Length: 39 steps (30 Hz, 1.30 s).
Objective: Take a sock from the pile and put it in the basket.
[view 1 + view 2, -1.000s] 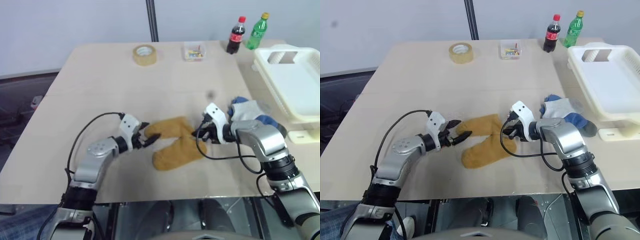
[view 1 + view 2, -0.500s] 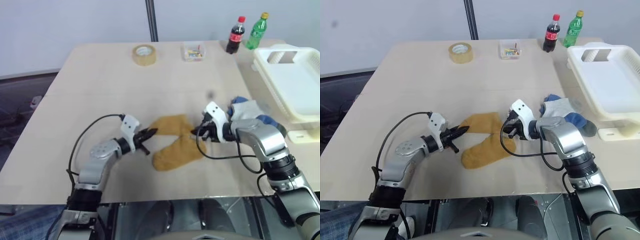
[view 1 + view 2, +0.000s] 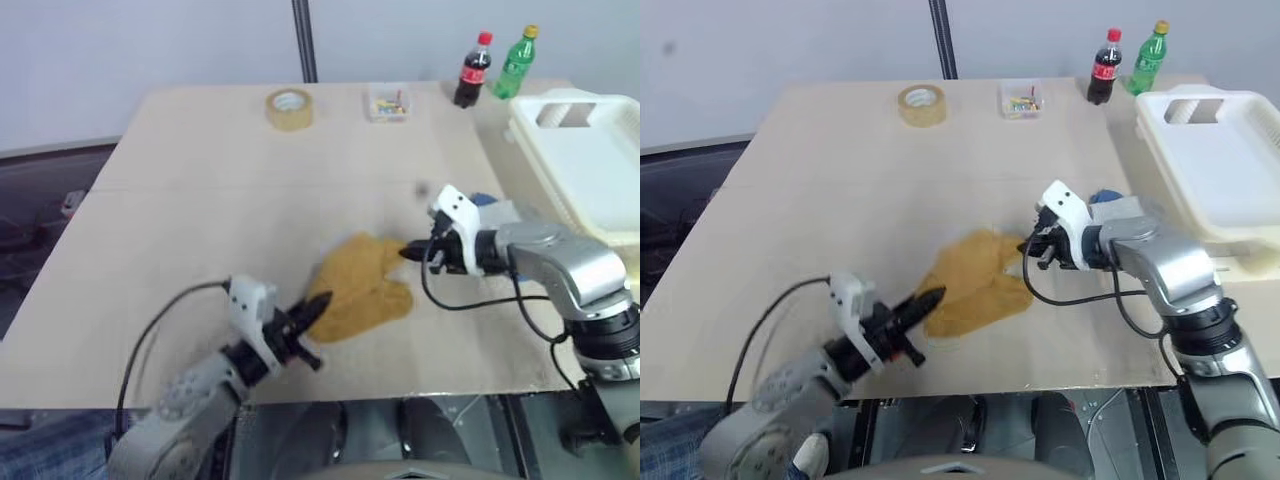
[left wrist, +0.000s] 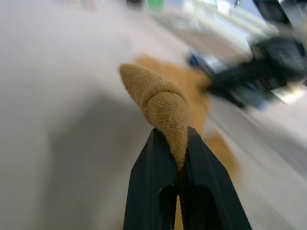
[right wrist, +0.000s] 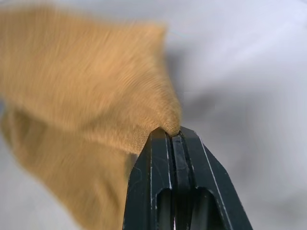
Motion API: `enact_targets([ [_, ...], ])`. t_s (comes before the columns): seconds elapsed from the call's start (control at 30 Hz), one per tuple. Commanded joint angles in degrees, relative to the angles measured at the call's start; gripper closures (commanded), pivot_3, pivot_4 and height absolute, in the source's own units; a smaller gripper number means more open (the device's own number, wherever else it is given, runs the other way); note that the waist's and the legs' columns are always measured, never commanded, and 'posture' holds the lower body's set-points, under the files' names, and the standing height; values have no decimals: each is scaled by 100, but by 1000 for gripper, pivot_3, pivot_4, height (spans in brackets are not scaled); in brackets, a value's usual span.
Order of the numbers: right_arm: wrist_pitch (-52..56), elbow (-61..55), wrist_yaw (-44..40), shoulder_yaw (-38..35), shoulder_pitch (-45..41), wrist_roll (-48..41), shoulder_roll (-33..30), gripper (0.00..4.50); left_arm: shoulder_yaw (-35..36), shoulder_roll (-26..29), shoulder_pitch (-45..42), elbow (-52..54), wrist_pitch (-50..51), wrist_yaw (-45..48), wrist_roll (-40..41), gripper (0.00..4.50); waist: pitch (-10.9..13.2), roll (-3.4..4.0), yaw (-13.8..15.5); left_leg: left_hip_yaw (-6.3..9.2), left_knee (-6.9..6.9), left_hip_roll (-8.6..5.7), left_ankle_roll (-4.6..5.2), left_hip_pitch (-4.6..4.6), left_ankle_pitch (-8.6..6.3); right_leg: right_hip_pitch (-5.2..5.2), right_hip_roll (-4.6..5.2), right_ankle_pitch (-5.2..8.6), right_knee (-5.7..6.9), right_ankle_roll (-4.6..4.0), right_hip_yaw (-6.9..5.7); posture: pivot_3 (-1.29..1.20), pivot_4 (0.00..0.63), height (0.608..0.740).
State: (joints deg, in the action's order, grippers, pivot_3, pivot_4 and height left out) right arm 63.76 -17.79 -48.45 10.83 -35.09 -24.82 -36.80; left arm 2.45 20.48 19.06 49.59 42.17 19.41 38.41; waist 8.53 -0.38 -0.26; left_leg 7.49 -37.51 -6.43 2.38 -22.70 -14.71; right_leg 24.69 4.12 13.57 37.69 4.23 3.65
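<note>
The mustard-tan sock (image 3: 362, 285) is held up off the table between my grippers with a matching tan one; I cannot tell the two apart. My left gripper (image 3: 318, 303), near the front edge, is shut on the sock's (image 4: 158, 91) left end. At the fabric's right corner (image 5: 86, 72), my right gripper (image 3: 408, 253) is shut on it. What is left of the pile (image 3: 483, 200), a blue and pale grey patch, sits mostly hidden behind the right wrist. The white basket (image 3: 520, 135) stands at the table's right edge.
A tape roll (image 3: 289, 108), a small clear box (image 3: 388, 103), a cola bottle (image 3: 472, 70) and a green bottle (image 3: 517, 62) line the table's far edge. Bare tabletop stretches to the left of the tan fabric.
My left gripper shut on the tan fabric's left end and drew back toward the table's front edge. The right gripper rose slightly rightward with its corner. The fabric bunched together.
</note>
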Motion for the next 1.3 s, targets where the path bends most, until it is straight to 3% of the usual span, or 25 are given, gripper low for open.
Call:
enact_targets([
  [0.03, 177, -427, -184, -33, 171, -248, -339, 4500, -258, 136, 328, 486, -18, -224, -204, 4489, 0, 0, 14, -1, 0, 0, 1, 1, -1, -2, 1, 0, 0, 0, -1, 0, 150, 739],
  [0.2, 309, -661, -156, 221, 360, -297, -669, 4500, -798, -210, 536, 287, -375, -560, -627, 4489, 1, -2, 26, -11, 0, -1, 20, 2, -12, -4, 4, 0, -9, 1, 6, 0, 150, 739],
  [0.4, 402, -691, -70, 385, 347, -258, -868, 4500, -986, -246, 725, -96, -763, -546, -1062, 4489, 3, -5, 41, -10, 1, 3, 22, 0, -14, -3, 3, 1, -12, 0, 5, 0, 150, 739],
  [0.77, 374, -376, 317, 467, 244, -151, -488, 4500, -986, -525, 625, -828, -1207, -535, -1290, 4489, 3, -5, 113, -9, 1, 2, 20, -5, -12, -3, 4, 0, -20, 1, 1, 0, 150, 739],
  [0.87, 464, -356, 408, 450, 216, -140, -475, 3572, -1095, -460, 509, -1109, -1180, -396, -1365, 4500, 2, -4, 112, -8, 1, 2, 11, -5, -8, -3, 4, 0, -19, 1, 1, 0, 150, 739],
  [1.03, 497, -562, 309, 52, 106, -389, -606, 1489, -962, -316, 318, -1406, -1237, -104, -1288, 4500, 2, -4, 112, -7, 1, 2, 11, -4, -7, -4, 4, 0, -18, 1, -1, 0, 150, 739],
  [1.2, 159, -816, 182, -308, 162, -759, -381, 1489, -942, -200, 29, -1815, -1351, 146, -1366, 4500, 0, -3, 111, -5, 1, 2, 17, -3, -11, -5, 4, 0, -18, 1, -2, 0, 150, 739],
  [1.3, -160, -886, 186, -159, 256, -702, -261, 1489, -1002, -130, -389, -2249, -1451, 348, -1471, 4500, -2, -1, 118, -1, 0, 2, 18, 2, -11, -13, 4, 0, -17, 1, -8, 0, 150, 739],
])
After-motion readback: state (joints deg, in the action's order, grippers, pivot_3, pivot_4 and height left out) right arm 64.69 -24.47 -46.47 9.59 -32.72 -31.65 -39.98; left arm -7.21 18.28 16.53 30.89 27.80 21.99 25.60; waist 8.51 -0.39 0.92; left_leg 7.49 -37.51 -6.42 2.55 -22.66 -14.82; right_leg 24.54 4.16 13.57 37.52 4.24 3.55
